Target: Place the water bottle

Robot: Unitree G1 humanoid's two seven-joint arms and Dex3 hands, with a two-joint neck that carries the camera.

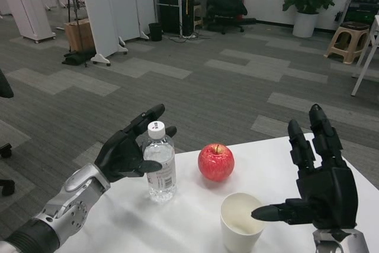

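The fingers (151,117) of the left hand (127,149) are wrapped around the upper part of the water bottle (161,167), which stands upright on the white bench (118,223) near its left edge. Just beside it lies a red apple (216,162), with a paper cup (241,221) nearer. If the fingers are drawn away unevenly, the bottle could be tipped against the apple or off the edge. The right hand (323,191) is held spread, empty, beside the cup.

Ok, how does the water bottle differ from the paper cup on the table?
The water bottle is clear plastic with a white cap on; the paper cup is opaque white and open-topped. The bottle is taller and narrower, the cup shorter and wider. The left hand wraps the bottle, while the right hand beside the cup holds nothing. Both stand upright on the white table.
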